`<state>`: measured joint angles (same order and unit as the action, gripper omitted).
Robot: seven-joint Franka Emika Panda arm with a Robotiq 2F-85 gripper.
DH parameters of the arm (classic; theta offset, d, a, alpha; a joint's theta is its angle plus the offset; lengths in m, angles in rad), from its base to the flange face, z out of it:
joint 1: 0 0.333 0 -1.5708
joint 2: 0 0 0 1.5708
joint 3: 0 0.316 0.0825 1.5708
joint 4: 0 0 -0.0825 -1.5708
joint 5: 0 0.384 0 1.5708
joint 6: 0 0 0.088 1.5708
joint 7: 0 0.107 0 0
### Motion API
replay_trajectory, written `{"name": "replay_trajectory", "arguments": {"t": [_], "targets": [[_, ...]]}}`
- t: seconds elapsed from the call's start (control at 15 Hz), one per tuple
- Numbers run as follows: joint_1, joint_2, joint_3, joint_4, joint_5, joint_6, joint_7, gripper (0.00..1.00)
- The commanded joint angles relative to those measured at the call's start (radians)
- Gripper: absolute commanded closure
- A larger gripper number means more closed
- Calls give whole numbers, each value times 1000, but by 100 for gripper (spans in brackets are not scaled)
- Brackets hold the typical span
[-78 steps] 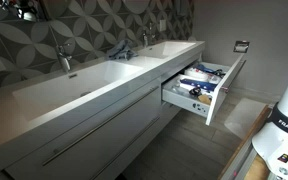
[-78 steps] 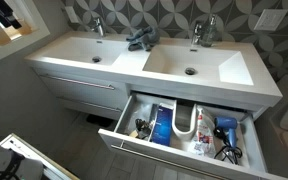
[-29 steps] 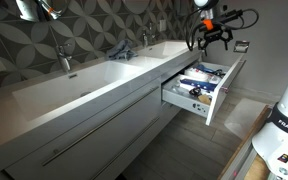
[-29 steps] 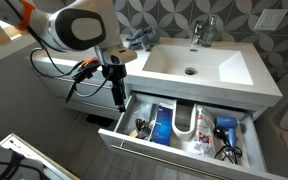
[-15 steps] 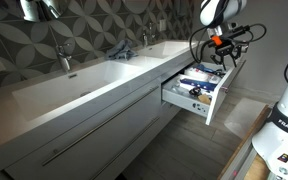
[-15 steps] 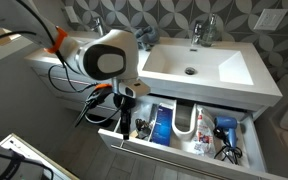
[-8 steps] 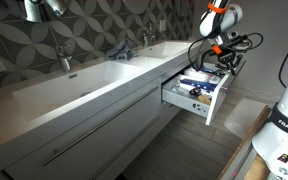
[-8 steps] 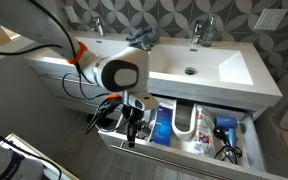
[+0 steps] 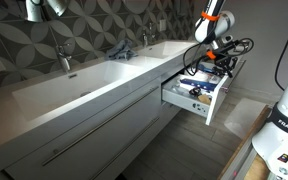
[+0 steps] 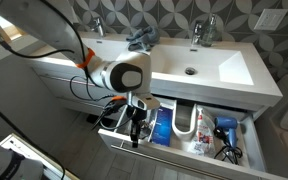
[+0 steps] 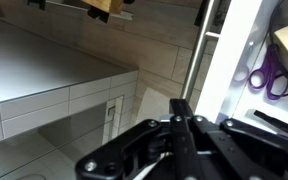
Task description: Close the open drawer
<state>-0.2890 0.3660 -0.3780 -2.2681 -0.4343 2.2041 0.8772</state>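
Observation:
The open drawer (image 9: 223, 94) (image 10: 174, 160) stands pulled out from the vanity under the sink in both exterior views. Its white box holds blue-and-white clutter. My gripper (image 10: 136, 138) (image 9: 222, 68) points down over the left end of the drawer, just outside its white front. Its fingers are pressed together with nothing between them. In the wrist view the shut gripper (image 11: 181, 104) sits beside the drawer's pale front (image 11: 229, 60) and slim bar handle (image 11: 195, 50). Purple scissors (image 11: 269, 75) lie inside the drawer.
A long white double-sink top (image 10: 199, 65) with faucets (image 10: 204, 30) runs above the drawer. A wider closed white drawer (image 10: 79, 90) sits beside it. A white robot base (image 9: 284, 130) stands near the drawer. Grey tiled floor (image 11: 44, 140) lies below.
Over the last second the arm came down and across toward the drawer's front, and the jaws went from partly open to shut. The drawer has not moved.

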Motion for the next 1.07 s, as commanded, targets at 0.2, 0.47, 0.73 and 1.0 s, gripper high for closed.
{"name": "replay_trajectory", "arguments": {"t": [0.2, 0.47, 0.73, 1.0], "targets": [[9, 33, -6, 36, 73, 28, -19, 100], [-19, 12, 15, 33, 196, 60, -95, 100], [-34, 15, 29, 46, 349, 136, -184, 100], [-16, 28, 51, 41, 455, 298, -224, 100]]}}
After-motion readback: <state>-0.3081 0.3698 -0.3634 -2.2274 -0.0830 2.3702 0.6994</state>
